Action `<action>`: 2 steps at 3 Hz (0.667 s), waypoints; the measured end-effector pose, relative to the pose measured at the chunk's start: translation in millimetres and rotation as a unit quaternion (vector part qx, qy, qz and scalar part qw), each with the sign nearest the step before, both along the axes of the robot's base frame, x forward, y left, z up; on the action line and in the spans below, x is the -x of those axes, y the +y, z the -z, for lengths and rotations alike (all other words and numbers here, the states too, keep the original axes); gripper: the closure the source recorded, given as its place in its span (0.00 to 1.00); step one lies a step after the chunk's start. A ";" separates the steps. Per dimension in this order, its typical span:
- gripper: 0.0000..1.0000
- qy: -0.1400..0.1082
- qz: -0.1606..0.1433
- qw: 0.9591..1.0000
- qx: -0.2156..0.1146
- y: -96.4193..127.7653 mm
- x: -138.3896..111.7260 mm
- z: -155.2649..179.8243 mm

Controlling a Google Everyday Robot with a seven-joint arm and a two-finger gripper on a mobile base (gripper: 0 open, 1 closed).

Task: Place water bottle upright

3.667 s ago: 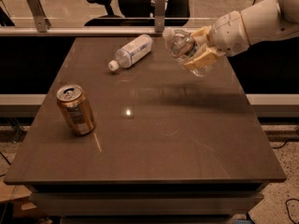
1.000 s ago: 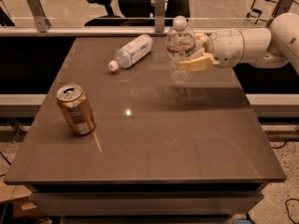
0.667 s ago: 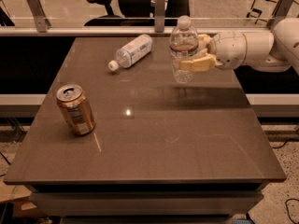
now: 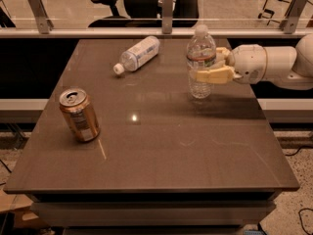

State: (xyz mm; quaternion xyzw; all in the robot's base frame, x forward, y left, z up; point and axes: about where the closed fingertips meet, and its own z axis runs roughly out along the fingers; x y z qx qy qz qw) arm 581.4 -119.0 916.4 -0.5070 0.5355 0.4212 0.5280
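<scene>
The water bottle (image 4: 200, 48), clear and ribbed with a white cap and a narrow red-and-dark band, stands upright with its base on the brown table (image 4: 161, 146) at the back right. My gripper (image 4: 205, 65) reaches in from the right, its cream fingers (image 4: 212, 75) closed around the bottle's middle just below the band. One finger crosses the front of the bottle and the other is behind it.
A second clear bottle with a wide white label (image 4: 138, 54) lies on its side at the back centre. A golden drink can (image 4: 79, 114) stands upright near the left edge. A rail and a chair are behind the table.
The gripper has turned the bottle from tilted in the air to upright, shifted it slightly right and lowered it so its base rests on the table.
</scene>
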 end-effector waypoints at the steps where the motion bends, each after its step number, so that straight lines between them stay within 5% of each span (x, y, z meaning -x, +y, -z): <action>1: 1.00 0.023 0.012 1.000 -0.002 -2.0 3.9 8.2; 2: 1.00 0.028 0.017 0.999 -0.022 2.2 -0.1 12.5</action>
